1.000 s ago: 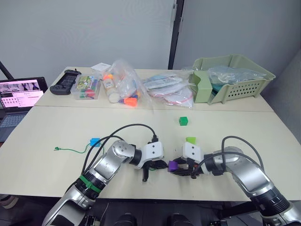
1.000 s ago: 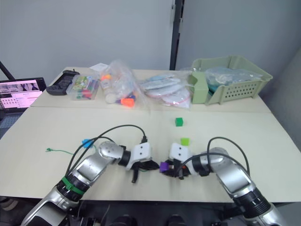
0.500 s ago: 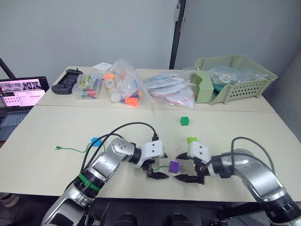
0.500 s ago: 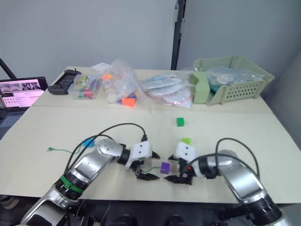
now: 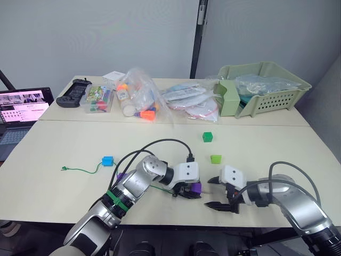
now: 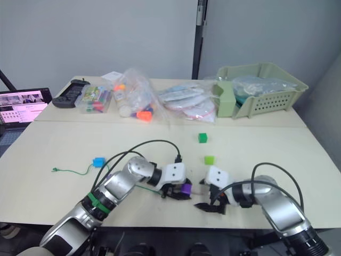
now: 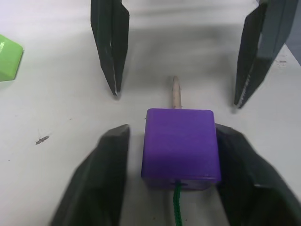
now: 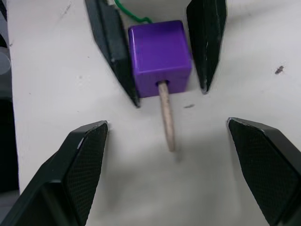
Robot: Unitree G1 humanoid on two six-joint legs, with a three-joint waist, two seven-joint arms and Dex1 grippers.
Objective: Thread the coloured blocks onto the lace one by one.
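Observation:
A purple block rests on the table with the green lace going in at its near face and the pale tip poking out the far side. My left gripper is closing on this block, one finger on each side. Just to the right, my right gripper faces it, open, with the tip lying between its fingers untouched. A blue block sits on the lace farther left. Two green blocks lie loose behind the grippers.
Along the back of the table stand a black controller, a clear box of small parts, plastic bags of blocks and a green basket. A laptop sits off the left edge.
My right gripper let go of the purple block and backed off to the right, open. My left gripper opened, moved right along the lace and is closing around the block.

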